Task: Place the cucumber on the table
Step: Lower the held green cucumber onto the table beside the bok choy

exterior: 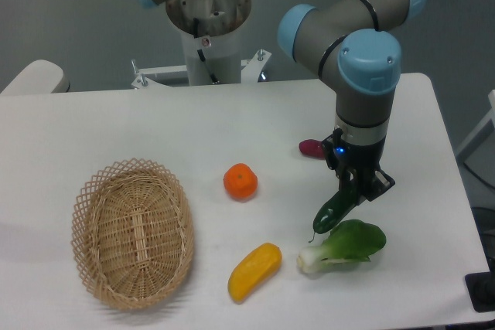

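Nearest my camera lies the yellow vegetable (254,270), with the bok choy (346,244) to its right. Just above that bok choy hangs the cucumber (336,210), pinched at its upper end by the hand (358,187). Its long axis runs diagonally, lower tip aimed down-left toward the bok choy's leaves; whether it touches them I cannot tell. To set it down well, I judge I should shift it over bare worktop (116,125), clear of the bok choy, lower until it rests along its length, then release. Farther off sit the orange (240,182), purple sweet potato (312,148) and wicker basket (132,233).
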Robot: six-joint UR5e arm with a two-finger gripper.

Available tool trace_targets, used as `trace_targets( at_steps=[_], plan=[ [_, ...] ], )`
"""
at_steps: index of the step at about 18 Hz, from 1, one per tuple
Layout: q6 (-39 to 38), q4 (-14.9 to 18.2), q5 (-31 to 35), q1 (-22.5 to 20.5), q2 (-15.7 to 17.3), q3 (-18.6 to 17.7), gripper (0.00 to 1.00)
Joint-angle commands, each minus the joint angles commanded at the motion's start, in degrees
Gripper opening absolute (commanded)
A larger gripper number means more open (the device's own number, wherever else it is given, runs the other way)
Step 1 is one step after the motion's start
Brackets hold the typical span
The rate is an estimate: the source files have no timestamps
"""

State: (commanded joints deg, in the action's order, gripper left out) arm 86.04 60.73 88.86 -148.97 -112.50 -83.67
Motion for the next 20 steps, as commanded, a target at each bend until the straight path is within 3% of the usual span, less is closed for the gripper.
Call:
trace_targets(
  at_steps=[11,15,17,20],
  plan=[
    [-0.26,-1.4,0.18,-0.44,-1.58,-2.2,0.07],
    [0.0,-5.53,0.18,-0.44,-2.98,-3.25,0.07],
    [0.09,-5.71,0.18,-0.79,-3.43,-3.43,0.07],
    [7.43,-5.71,0.18,-1.49,-3.34,-4.57,0.07]
  ],
)
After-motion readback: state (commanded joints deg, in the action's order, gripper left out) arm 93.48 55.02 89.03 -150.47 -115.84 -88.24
